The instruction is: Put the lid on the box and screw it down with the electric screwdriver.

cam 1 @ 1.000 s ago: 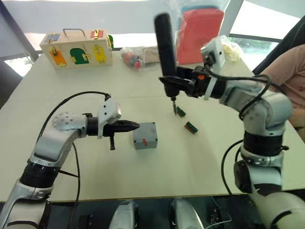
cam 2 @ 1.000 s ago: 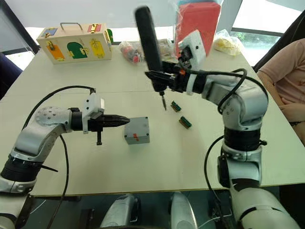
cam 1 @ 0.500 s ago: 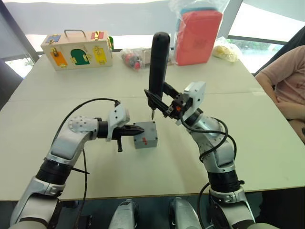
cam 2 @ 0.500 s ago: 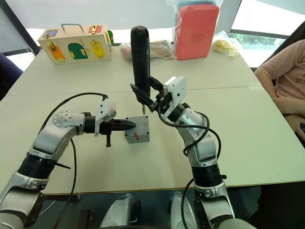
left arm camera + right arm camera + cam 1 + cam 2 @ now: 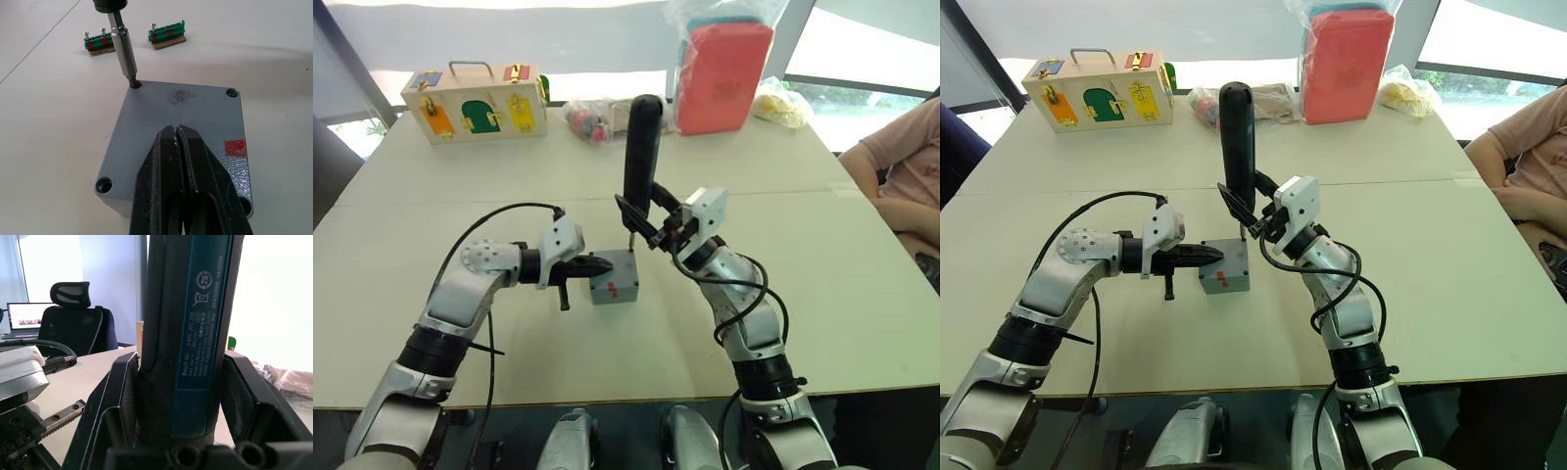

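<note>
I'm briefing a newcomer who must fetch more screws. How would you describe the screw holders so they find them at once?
On the pale table, find the grey box at its middle, where the electric screwdriver bit meets a corner hole. Just beyond it lie two small green strips on brown bases, screws standing in them; nothing else nearby is green.

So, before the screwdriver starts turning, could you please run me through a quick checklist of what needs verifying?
1. Lid seated on the box: ok, its edges look flush.
2. Bit of the electric screwdriver in a corner hole: ok, its tip sits in one.
3. Right gripper shut on the screwdriver: ok.
4. Left gripper steadying the lid: ok, its shut fingers rest on top.
5. Screw in that hole: cannot tell, the bit hides it.
6. Other visible corner holes: not ok, they look empty.
</note>
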